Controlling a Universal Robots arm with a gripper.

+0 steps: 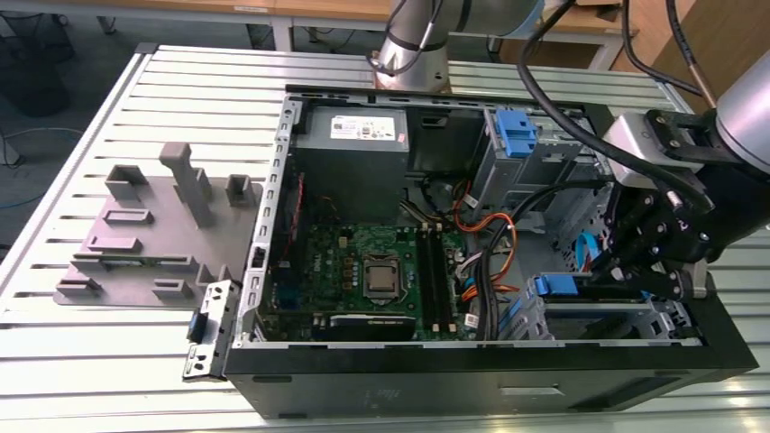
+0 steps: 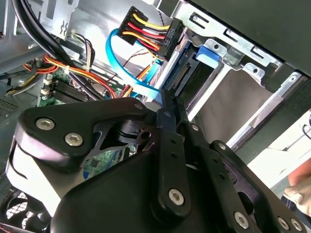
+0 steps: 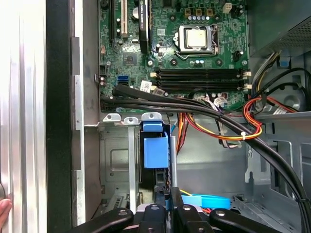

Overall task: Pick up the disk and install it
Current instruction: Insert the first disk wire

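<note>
**Q:** Exterior view: where was the disk?
**A:** The disk (image 1: 560, 285) stood on edge in the bay (image 1: 668, 316) at the front corner of the case (image 1: 481, 392), toward the exterior view's right. Its blue rail tab faced upward. The gripper (image 1: 623, 273) hung low over that bay, with its fingertips just beside the tab, on the side toward the exterior view's right. Contact could not be confirmed. The holder (image 1: 144, 234) lay well apart on the table (image 1: 72, 379), at the exterior view's left.

**Q:** Second wrist view: what was the finger state?
**A:** The fingers (image 2: 165, 145) were pressed together. The gripper (image 2: 171, 99) pointed at the disk (image 2: 183, 75), its tips just beside the black connector edge. Whether they touched it could not be told. A blue cable (image 2: 143, 89) curved past the tips, and a plug (image 2: 167, 36) with coloured wires hung near.

**Q:** First wrist view: how did the disk lie relative to the gripper?
**A:** The disk (image 3: 155, 150) showed edge-on between the bay's metal walls, with the blue rail toward the camera. The gripper (image 3: 166, 190), fingers together, stood in line with that edge and just beside it. The motherboard (image 3: 194, 58) lay beyond the bay.
</note>
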